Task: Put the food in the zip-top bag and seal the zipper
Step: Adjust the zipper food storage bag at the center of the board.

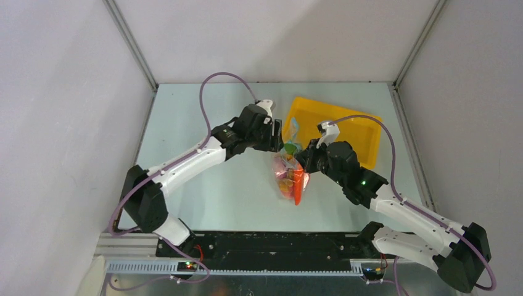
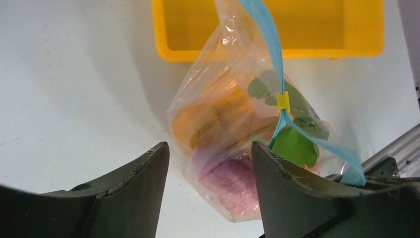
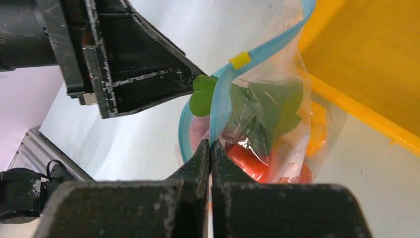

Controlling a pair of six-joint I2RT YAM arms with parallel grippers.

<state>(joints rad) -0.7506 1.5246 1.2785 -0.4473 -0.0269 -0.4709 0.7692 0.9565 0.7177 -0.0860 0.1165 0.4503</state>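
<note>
Mostly done: on the counter (image 1: 216, 185), at 7 o'clock of the yellow tray (image 1: 364, 132), the zip-top bag (image 1: 284, 171) holds the food (image 1: 298, 188); left pincer (image 2: 210, 151) gapes empty over it, right pincer (image 3: 210, 148) pinches shut on the zipper (image 3: 220, 99), whose mouth below the yellow slider (image 3: 240, 60) looks unsealed

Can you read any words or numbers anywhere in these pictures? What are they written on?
The white label on the zip-top bag: some reddish print, too blurred to read.
On the zipper and the yellow tray: no words or numbers to be seen.
</note>
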